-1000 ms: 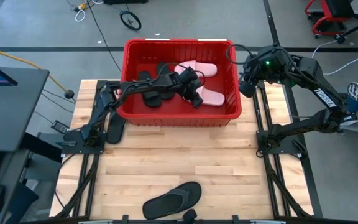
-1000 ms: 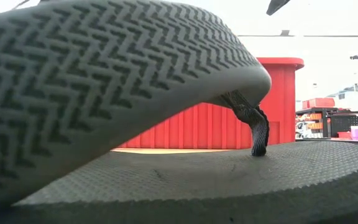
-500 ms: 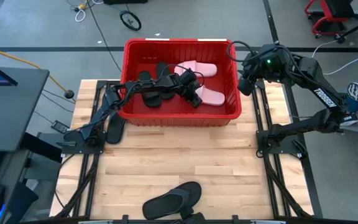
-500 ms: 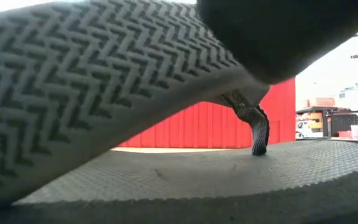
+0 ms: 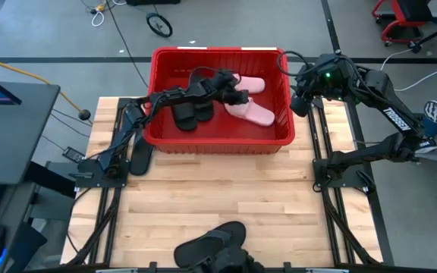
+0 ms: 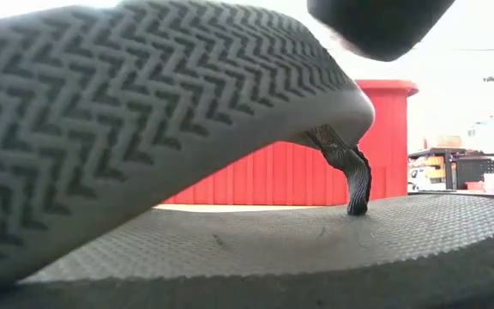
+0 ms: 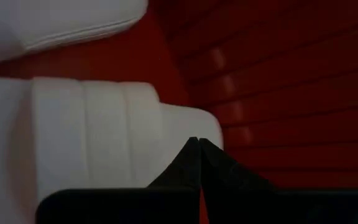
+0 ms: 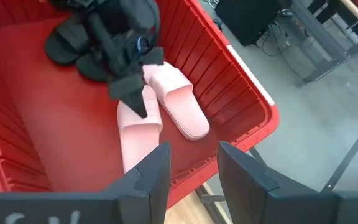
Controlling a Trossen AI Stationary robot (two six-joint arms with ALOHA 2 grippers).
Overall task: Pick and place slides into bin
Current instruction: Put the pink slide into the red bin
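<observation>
Red plastic forms the bin, which sits at the far edge of the wooden table. White "TROSSEN" lettering runs along the right arm's link just right of the bin.

Inside the bin lie two pale pink slides toward its right wall and two black slides left of them. A black flip-flop rests on the table well in front of the bin, and another dark sandal lies just outside its left wall.

The left gripper, fingers pressed together and holding nothing, now hovers over the pink slides nearer the bin's far wall than a second ago. The right gripper, fingers apart and empty, has stayed beside the bin's right rim.
</observation>
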